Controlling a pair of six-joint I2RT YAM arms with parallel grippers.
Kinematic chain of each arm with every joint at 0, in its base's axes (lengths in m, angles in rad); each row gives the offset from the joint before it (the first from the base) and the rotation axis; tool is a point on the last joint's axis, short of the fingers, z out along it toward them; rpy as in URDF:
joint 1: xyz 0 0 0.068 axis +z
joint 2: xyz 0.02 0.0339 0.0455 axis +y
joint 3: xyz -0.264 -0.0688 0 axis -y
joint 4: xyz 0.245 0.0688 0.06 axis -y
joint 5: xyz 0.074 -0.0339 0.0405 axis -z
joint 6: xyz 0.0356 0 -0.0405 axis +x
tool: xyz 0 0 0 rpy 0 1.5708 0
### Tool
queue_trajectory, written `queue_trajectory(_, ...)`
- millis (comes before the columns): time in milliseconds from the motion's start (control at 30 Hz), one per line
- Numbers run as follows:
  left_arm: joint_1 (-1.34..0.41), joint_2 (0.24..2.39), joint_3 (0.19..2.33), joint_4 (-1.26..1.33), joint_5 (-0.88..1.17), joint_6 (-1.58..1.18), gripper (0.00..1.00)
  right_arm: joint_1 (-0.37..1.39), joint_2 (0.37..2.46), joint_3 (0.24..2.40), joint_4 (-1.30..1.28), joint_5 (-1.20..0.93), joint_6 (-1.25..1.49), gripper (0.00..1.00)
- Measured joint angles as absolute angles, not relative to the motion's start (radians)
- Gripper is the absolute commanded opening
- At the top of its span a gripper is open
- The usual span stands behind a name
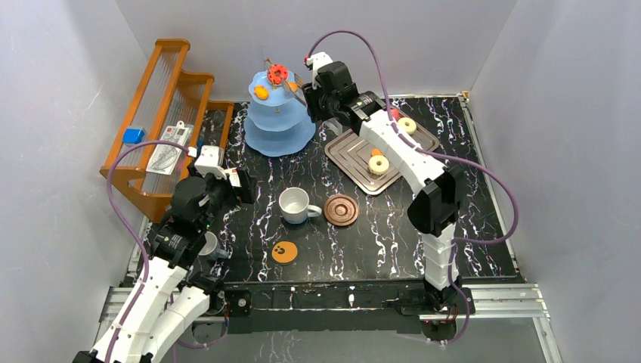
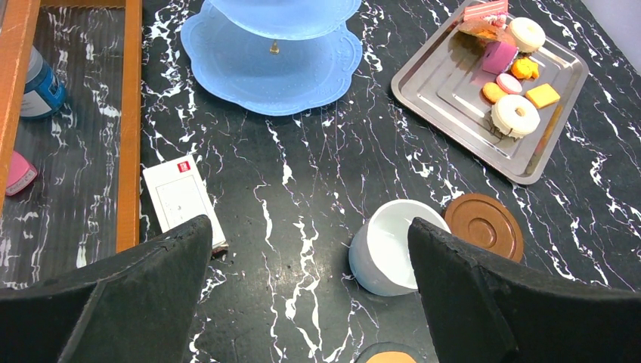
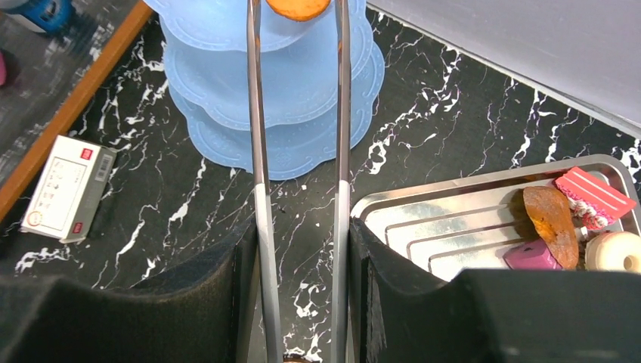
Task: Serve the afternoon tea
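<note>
The step in hand is plating the pastries. The right end effector (image 3: 301, 249) is clamped on a pair of metal tongs (image 3: 255, 113), its pads pressing the two blades from outside. An orange pastry (image 3: 298, 6) is pinched between the blade tips at the far end. In the right wrist view the pastry hangs over the top tier of the light-blue stand (image 1: 278, 121), which stands at the far left of the counter (image 1: 393, 227). I cannot tell whether the pastry touches the tier yet.

That tier already carries a red pastry (image 1: 278, 73) at its centre and another orange piece (image 1: 261, 92) on its left side. The rest wait on the silver tray (image 2: 446, 83) to the right of the stand, among them a white donut (image 2: 515, 115) and a pink block (image 2: 499, 57).

The left end effector (image 2: 310, 234) hovers with its fingers wide apart and nothing between them, on the left side of the counter. The white mug (image 1: 293, 204) stands on the bare counter just left of its brown saucer (image 1: 341, 210). The two are close but separate. The grey cup (image 1: 209, 246) sits at the near left edge, apart from the paw-print coaster (image 1: 285, 252).

Next, the right arm probably has to lower the pastry onto a free spot on the right of the top tier. It should ease its squeeze only enough for the blades to spring open and release the pastry, without letting the tongs slip. It should also keep clear of the red pastry. After that, more pastries remain to be moved, and the mug and cup have yet to go onto the saucer and coaster.
</note>
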State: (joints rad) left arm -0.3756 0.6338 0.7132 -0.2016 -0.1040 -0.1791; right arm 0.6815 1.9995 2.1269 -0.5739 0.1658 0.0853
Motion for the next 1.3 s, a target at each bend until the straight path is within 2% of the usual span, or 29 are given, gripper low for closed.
queue_trajectory(333,-0.376,0.633,0.713,-0.202,-0.104,-0.179,0.98,0.686,2.077,2.166,-0.572,0.168,0.062,0.44)
queue_trajectory(733,-0.376,0.633,0.713,-0.202,-0.104,-0.178,0.98,0.689,2.085,2.205,-0.569,0.186,0.044,0.54)
queue_trajectory(1300,-0.376,0.633,0.713,-0.202,-0.104,-0.178,0.98,0.689,2.057,2.166,-0.569,0.207,0.026,0.51)
